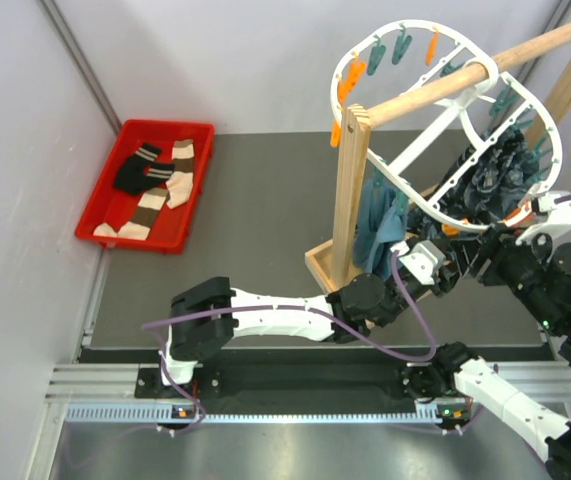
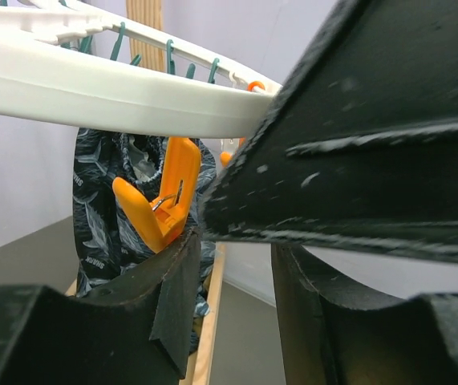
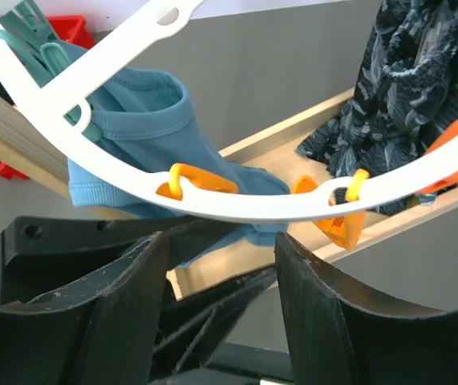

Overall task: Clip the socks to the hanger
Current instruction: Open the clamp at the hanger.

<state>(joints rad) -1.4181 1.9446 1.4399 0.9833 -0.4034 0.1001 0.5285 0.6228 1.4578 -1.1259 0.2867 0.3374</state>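
Sets left gripper (image 2: 237, 261), jaws apart, beside orange peg (image 2: 164, 200), seemingly to squeeze it, and right gripper (image 3: 222, 249), jaws apart, under hanger (image 3: 237, 207), seemingly to steady rim.

Socks (image 1: 150, 182) in red tray (image 1: 105, 222); white hanger (image 1: 425, 140) on pole (image 1: 525, 50)

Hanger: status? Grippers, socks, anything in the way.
Left gripper open beside an orange peg, right gripper open at the hanger rim; nothing held. Socks in the red tray, none clipped. Blue cloth and dark patterned cloth hang close.
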